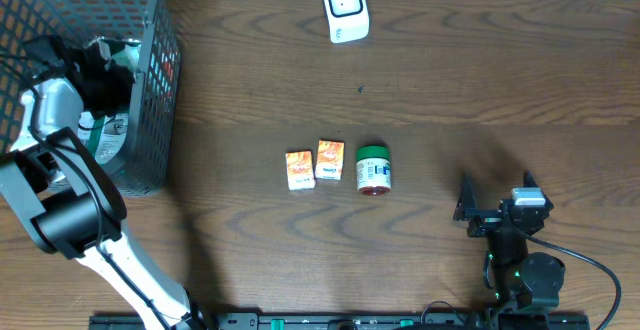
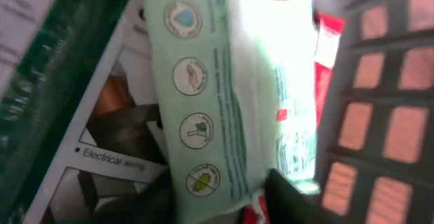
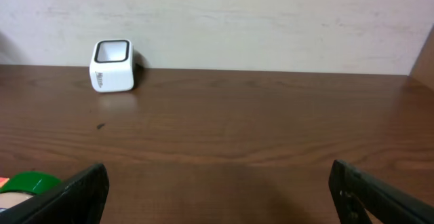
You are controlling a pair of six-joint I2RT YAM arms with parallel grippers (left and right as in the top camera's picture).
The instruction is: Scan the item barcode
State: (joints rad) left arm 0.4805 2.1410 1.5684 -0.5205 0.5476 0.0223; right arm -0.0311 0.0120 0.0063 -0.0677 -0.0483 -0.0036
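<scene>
Across a dark wooden worktop (image 1: 450, 90), the left arm reaches into a black mesh basket (image 1: 160, 90) at the far left. Its left gripper (image 1: 108, 75) is down among the goods there. One dark finger (image 2: 291, 197) sits against the lower edge of a pale green packet (image 2: 230, 102), the likely item to scan. Whether the jaws have it pinched cannot be told.

A sound pick would take the soft packet across its narrow width. It should lift straight up, clear of the mesh wall, with the printed face kept free for the white scanner (image 1: 345, 8) at the worktop's far edge. A small striped mark near the packet's top edge may be the barcode, but it is too blurred to confirm.

The basket also holds a printed box (image 2: 102, 149) marked "Electrical wiring", lying under the packet. A red item (image 2: 329, 41) is wedged against the wall.

At the near right, the right gripper (image 1: 497, 198) rests with its jaws spread wide and empty. Two small orange boxes (image 1: 300, 169) and a green-lidded jar (image 1: 374, 168) stand in a row mid-worktop.
</scene>
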